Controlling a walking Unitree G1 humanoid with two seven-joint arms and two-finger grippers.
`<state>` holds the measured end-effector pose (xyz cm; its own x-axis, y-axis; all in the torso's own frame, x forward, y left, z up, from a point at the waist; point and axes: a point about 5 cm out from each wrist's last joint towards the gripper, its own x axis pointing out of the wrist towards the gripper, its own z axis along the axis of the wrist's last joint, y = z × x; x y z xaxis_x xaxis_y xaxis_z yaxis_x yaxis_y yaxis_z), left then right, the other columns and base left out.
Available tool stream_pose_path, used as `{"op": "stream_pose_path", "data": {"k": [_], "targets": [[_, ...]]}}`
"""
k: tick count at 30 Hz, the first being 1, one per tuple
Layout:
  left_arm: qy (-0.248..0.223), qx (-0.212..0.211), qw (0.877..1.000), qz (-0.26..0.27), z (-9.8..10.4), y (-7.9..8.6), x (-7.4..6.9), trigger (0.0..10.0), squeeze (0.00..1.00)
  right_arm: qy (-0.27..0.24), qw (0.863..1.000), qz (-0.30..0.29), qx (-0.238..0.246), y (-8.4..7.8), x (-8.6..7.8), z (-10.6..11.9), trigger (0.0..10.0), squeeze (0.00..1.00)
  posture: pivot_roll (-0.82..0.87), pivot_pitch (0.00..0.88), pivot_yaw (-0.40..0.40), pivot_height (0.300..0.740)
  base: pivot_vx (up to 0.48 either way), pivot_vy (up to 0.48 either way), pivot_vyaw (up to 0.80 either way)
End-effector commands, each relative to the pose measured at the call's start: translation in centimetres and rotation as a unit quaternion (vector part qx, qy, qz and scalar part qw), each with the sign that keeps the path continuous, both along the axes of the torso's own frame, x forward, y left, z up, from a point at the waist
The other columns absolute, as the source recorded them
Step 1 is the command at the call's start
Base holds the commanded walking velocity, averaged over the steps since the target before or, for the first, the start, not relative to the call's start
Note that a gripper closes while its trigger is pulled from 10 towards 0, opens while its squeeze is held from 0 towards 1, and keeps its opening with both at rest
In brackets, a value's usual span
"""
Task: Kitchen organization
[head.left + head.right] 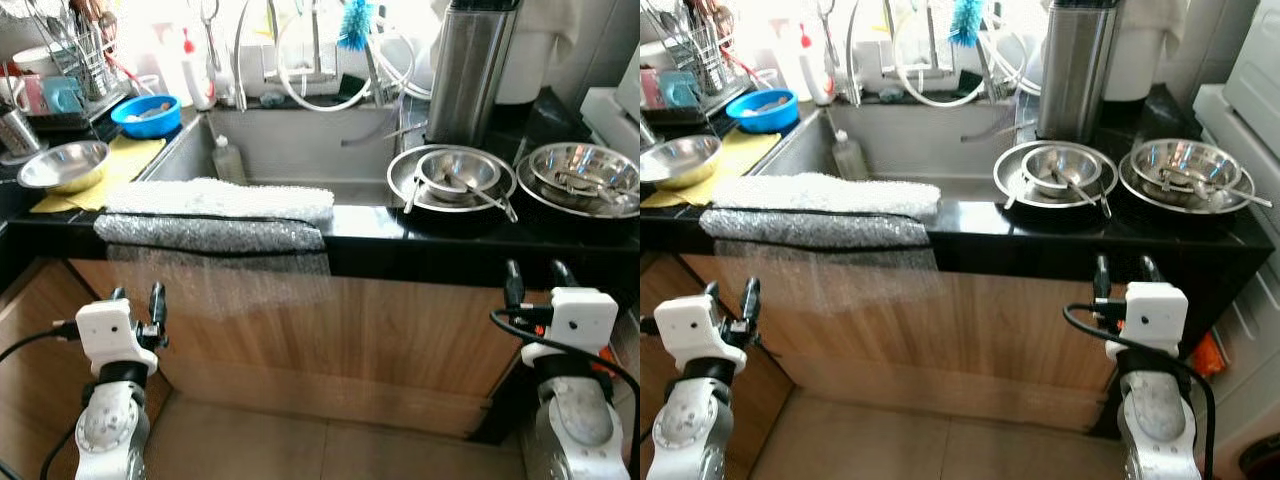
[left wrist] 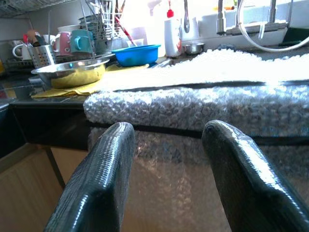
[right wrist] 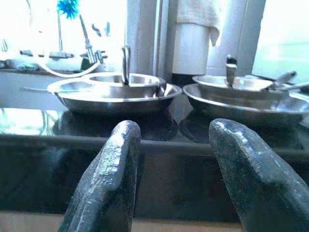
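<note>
Steel plates (image 1: 452, 180) with small bowls and spoons on them sit on the black counter (image 1: 400, 225) right of the sink (image 1: 290, 150), and a second plate (image 1: 580, 180) lies beside the first. From my head views, both my claws hang below the counter edge, the left gripper (image 1: 135, 300) and the right gripper (image 1: 530, 275) each released, holding nothing. A bubble-wrap sheet (image 1: 215, 215) drapes over the sink's front edge, its long axis running along the counter.

My left wrist looks straight at that sheet (image 2: 193, 106), fingers (image 2: 96, 183) spread.

My right wrist faces the plates (image 3: 116, 94) side on; a spoon handle (image 3: 125, 63) stands up. I judge I should rise above the counter edge before reaching, and approach the rim level.
</note>
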<state>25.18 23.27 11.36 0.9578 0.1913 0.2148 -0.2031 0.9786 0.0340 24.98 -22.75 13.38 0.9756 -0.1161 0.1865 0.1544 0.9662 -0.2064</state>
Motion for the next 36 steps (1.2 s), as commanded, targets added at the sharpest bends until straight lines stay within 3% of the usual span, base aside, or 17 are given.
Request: {"op": "stream_pose_path", "data": {"k": [1, 8, 11, 16, 27, 32, 36], "targets": [[-0.026, 0.008, 1.0, -0.003, 1.7, -0.5, 0.7, 10.0, 0.0, -0.016, 1.0, 0.018, -0.01, 1.0, 0.7, 1.4, 10.0, 0.0, -0.04, 0.0, 0.096, 0.74, 0.0, 0.0, 0.0], [-0.056, 0.004, 0.998, -0.017, 3.8, -1.6, 2.4, 10.0, 0.0, -0.03, 0.999, 0.02, -0.013, 1.5, 1.8, 2.8, 10.0, 0.0, -0.07, 0.0, 0.108, 0.74, 0.0, 0.0, 0.0], [-0.068, -0.001, 0.997, -0.043, 4.8, -2.9, 3.3, 10.0, 0.0, -0.045, 0.999, 0.025, -0.013, 2.0, 2.4, 3.7, 10.0, 0.0, -0.09, 0.0, 0.121, 0.74, 0.0, 0.0, 0.0], [-0.064, -0.004, 0.997, -0.05, 4.7, -3.3, 3.2, 10.0, 0.0, -0.049, 0.998, 0.027, -0.013, 2.5, 2.4, 4.0, 10.0, 0.0, -0.09, 0.0, 0.133, 0.74, 0.0, 0.0, 0.0], [-0.071, 0.0, 0.992, -0.101, 5.6, -5.7, 4.6, 10.0, 0.0, -0.049, 0.998, 0.033, -0.003, 3.4, 2.5, 4.0, 10.0, 0.0, -0.11, 0.0, 0.156, 0.74, 0.0, 0.0, 0.0], [-0.099, -0.023, 0.984, -0.15, 7.0, -8.4, 5.8, 10.0, 0.0, -0.057, 0.997, 0.054, -0.004, 5.1, 3.7, 4.2, 10.0, 0.0, -0.09, 0.0, 0.147, 0.74, 0.0, 0.0, 0.0], [-0.092, -0.033, 0.976, -0.194, 6.9, -10.1, 6.1, 10.0, 0.0, -0.058, 0.997, 0.05, -0.002, 5.2, 3.9, 4.2, 10.0, 0.0, -0.09, 0.0, 0.155, 0.74, 0.0, 0.0, 0.0]]}}
